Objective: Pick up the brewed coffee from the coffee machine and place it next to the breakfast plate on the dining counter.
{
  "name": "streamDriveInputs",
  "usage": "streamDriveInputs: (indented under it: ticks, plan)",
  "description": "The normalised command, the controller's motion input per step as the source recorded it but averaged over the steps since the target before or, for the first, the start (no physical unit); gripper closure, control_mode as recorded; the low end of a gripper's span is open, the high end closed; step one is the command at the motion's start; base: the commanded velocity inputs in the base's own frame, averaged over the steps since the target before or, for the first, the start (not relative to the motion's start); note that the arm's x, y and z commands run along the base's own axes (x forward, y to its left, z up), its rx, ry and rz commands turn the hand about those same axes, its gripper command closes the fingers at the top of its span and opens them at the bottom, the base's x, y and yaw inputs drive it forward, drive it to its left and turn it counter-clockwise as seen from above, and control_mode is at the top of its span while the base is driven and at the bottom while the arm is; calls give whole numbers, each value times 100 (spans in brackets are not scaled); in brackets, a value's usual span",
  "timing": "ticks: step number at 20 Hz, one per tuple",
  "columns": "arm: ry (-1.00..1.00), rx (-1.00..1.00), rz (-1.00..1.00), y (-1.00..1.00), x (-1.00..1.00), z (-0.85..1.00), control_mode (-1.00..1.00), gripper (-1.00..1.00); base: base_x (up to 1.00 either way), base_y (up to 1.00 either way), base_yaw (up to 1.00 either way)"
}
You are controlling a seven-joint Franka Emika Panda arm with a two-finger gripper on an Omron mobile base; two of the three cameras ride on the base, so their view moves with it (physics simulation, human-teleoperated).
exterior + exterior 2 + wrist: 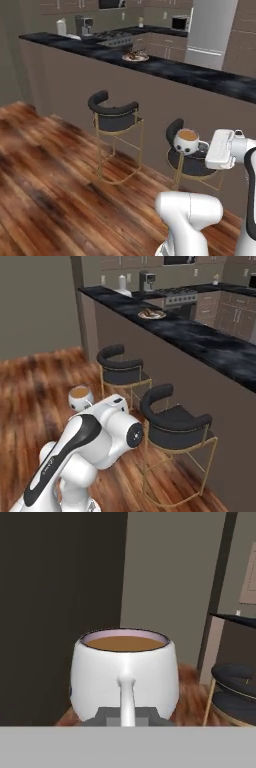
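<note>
A white robot arm's claw point(127, 714) is clamped tight on the handle of the brewed coffee point(125, 672), a white cup held upright in the air above the wooden floor point(45, 175). Just beyond stand two black stools point(115, 117). Farther off, the breakfast plate point(135, 57) sits on the long black worktop point(210, 77). The coffee machine point(83, 25) stands in the far kitchen.
</note>
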Motion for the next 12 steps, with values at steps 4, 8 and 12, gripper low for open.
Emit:
streamDriveInputs:
  ticks: [4,8,12]
  plan:
    - [0,0,0,0,0,0,100,100,100,100,-42]
    - [0,0,0,0,0,0,100,100,100,100,-43]
    - [0,0,0,0,0,0,100,100,100,100,-43]
